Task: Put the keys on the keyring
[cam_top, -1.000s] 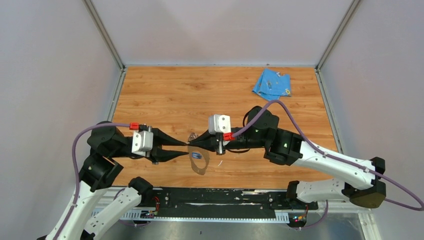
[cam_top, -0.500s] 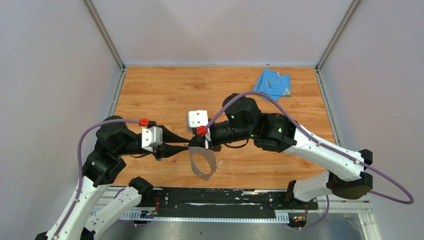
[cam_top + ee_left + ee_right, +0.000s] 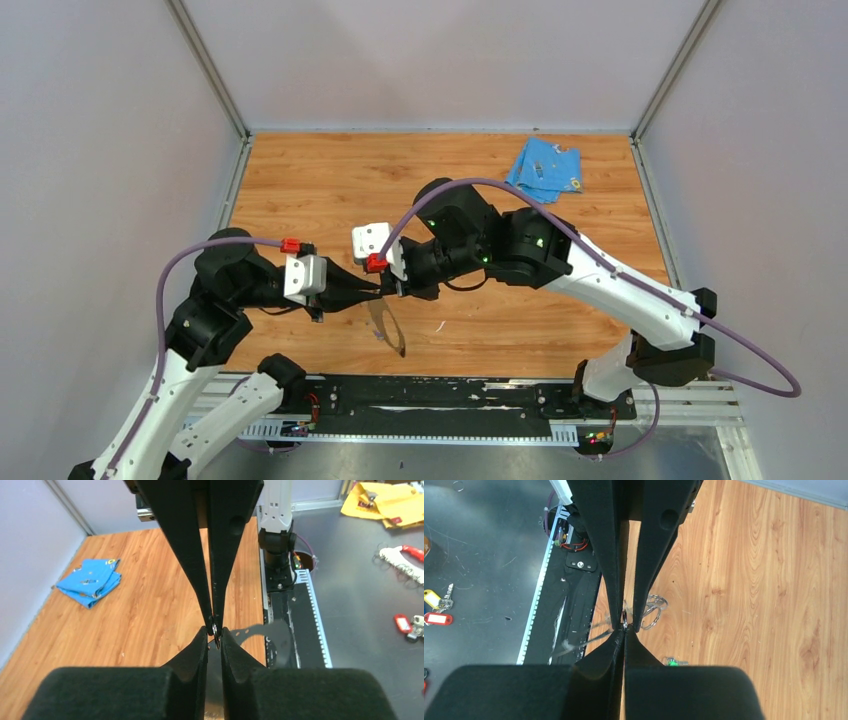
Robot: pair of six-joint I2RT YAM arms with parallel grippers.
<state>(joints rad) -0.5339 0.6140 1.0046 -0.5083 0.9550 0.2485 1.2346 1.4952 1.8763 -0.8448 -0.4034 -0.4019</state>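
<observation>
The two arms meet tip to tip toward 7 o'clock on the counter, close to its near edge and the black rail. The right pincer is pressed together on the top of the keyring, which hangs below the tips, raised off the wood. The left pincer stands a narrow slit apart around a small bit of metal; I cannot tell whether it grips. A green-headed key lies on the wood just beside them. Bare wood runs to 12 o'clock; a light-blue cloth sits at 1 o'clock.
</observation>
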